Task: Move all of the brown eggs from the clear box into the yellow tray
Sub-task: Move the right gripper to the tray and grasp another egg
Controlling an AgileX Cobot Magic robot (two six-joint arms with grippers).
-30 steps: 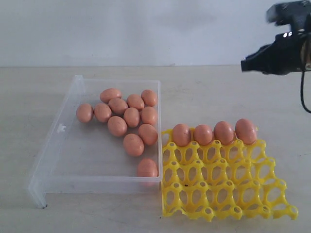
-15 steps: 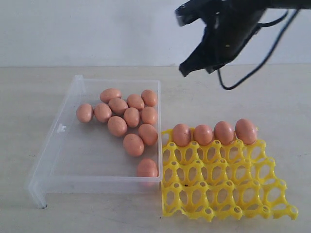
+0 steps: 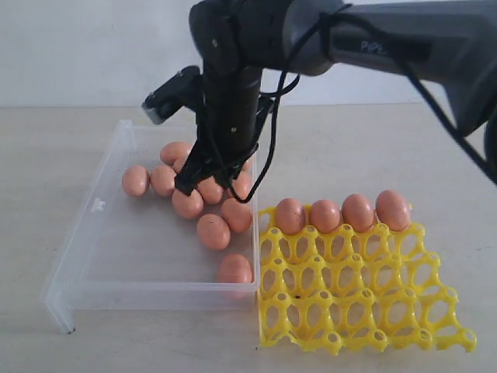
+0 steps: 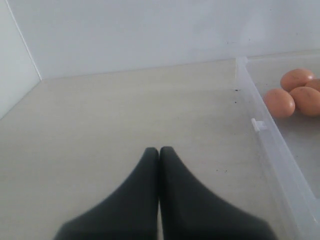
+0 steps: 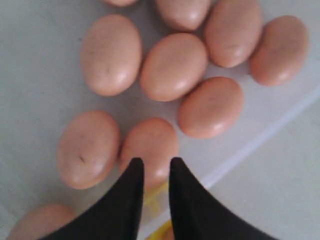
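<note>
Several brown eggs (image 3: 213, 231) lie in the clear box (image 3: 116, 264), bunched toward its far right. Several more eggs (image 3: 342, 214) fill the far row of the yellow tray (image 3: 349, 303). My right gripper (image 3: 186, 185) reaches across and hangs low over the egg cluster. In the right wrist view this gripper (image 5: 155, 162) stands open by a narrow gap, just above one egg (image 5: 150, 142), holding nothing. My left gripper (image 4: 159, 150) is shut and empty over bare table, beside the box wall (image 4: 272, 145). It does not show in the exterior view.
The right arm's dark body and cables (image 3: 241, 85) hang over the box's far side and hide some eggs. One egg (image 3: 234, 269) lies alone by the box's near right wall. The tray touches the box's right side.
The right arm has swept from the upper right, leftward and down, to hang over the eggs in the clear box. Eggs, box and tray have not moved.
</note>
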